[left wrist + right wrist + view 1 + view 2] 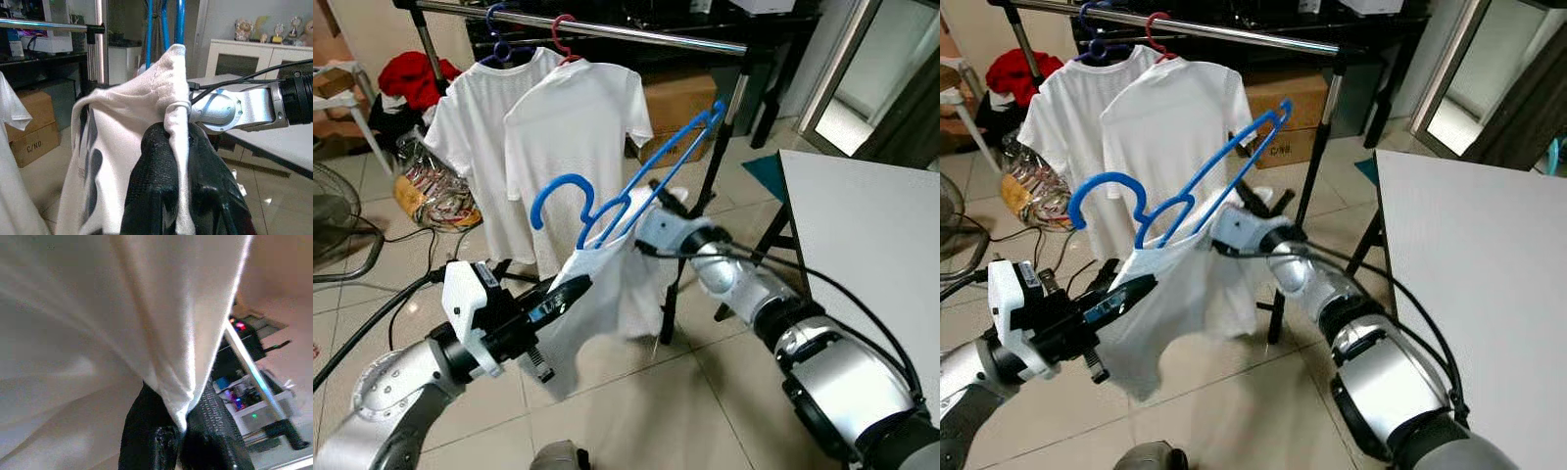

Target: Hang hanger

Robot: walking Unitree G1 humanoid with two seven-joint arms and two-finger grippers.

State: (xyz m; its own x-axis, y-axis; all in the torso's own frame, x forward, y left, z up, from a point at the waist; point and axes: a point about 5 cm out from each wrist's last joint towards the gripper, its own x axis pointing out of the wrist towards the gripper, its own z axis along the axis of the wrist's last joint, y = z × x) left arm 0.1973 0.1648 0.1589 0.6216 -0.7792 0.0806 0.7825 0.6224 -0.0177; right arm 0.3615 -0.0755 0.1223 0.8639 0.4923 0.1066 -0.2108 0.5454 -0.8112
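**Shirt half on the hanger, rail not yet reached**

The blue hanger (626, 191) sat tilted in the air between the two arms, its hook pointing toward the robot's left and its far shoulder raised toward the rail (607, 29). A white shirt (597, 294) drooped from its lower part, apparently only partly threaded on, which is probably why both hands were gripping cloth rather than plastic: the fabric seemed to be stretched so the hanger could settle inside the neck.

The left hand (570, 291) reached forward from a bent elbow, low and to the left, its fingers (161, 166) pressed together on a fold of the shirt's edge. The right hand (1239, 220) came in from the right on an extended, raised forearm, meeting the shirt just below the hanger; the right wrist view showed its fingers (215, 421) pinching a ridge of white cloth.

Behind, two more white shirts (568, 127) already hung on the rail. The hanger was well below and in front of that rail, so lifting it and hooking it on remained to be done.
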